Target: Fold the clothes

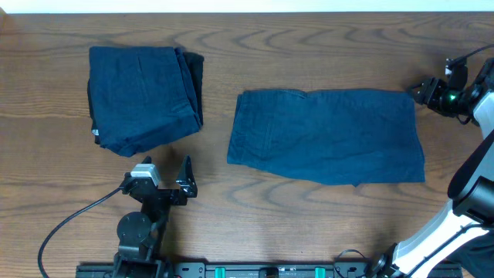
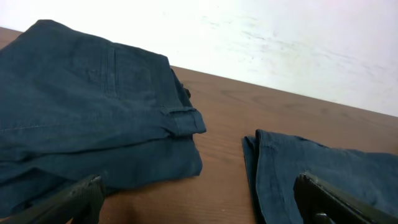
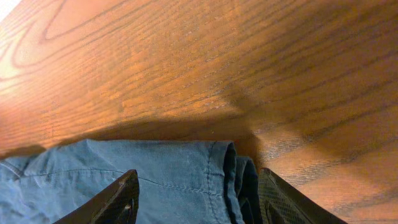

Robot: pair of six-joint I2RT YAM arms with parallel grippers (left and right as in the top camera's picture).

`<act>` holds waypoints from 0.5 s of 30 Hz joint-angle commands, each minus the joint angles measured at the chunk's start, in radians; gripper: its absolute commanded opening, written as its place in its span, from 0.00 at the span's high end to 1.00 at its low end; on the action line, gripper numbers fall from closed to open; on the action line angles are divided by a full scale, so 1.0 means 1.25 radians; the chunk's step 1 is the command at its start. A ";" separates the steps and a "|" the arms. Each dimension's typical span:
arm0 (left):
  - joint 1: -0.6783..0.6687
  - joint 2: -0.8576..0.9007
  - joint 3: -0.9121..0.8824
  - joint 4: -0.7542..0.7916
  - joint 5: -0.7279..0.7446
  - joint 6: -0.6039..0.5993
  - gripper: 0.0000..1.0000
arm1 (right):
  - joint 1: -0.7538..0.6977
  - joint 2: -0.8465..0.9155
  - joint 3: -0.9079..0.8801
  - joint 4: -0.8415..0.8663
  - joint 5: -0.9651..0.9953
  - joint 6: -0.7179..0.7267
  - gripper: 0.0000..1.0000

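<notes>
One of the clothes is a dark blue garment point(image 1: 328, 135) lying flat at the table's centre, folded over into a wide rectangle. A second one is a folded bundle point(image 1: 143, 96) at the back left. My right gripper point(image 1: 417, 92) sits at the flat garment's far right corner. In the right wrist view the right gripper point(image 3: 199, 202) is open, its fingers standing either side of the garment's hemmed edge point(image 3: 155, 174) without pinching it. My left gripper point(image 1: 166, 166) is open just in front of the bundle. The left wrist view shows the left gripper point(image 2: 202, 208) over bare wood between the bundle point(image 2: 81, 112) and the flat garment point(image 2: 323, 168).
The wooden table point(image 1: 309, 46) runs on behind both garments. A cable point(image 1: 69, 220) loops at the front left beside the left arm's base. The right arm's white links point(image 1: 471, 193) rise along the right edge. A white wall point(image 2: 280, 37) lies beyond the far edge.
</notes>
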 commanded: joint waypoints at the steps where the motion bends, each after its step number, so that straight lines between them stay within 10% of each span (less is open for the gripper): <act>1: -0.003 0.000 -0.011 -0.032 -0.003 0.010 0.02 | -0.001 0.000 0.000 -0.004 -0.002 -0.022 0.45; 15: -0.003 0.000 -0.011 -0.031 -0.003 0.010 0.02 | 0.036 0.008 -0.033 0.063 0.018 0.051 0.51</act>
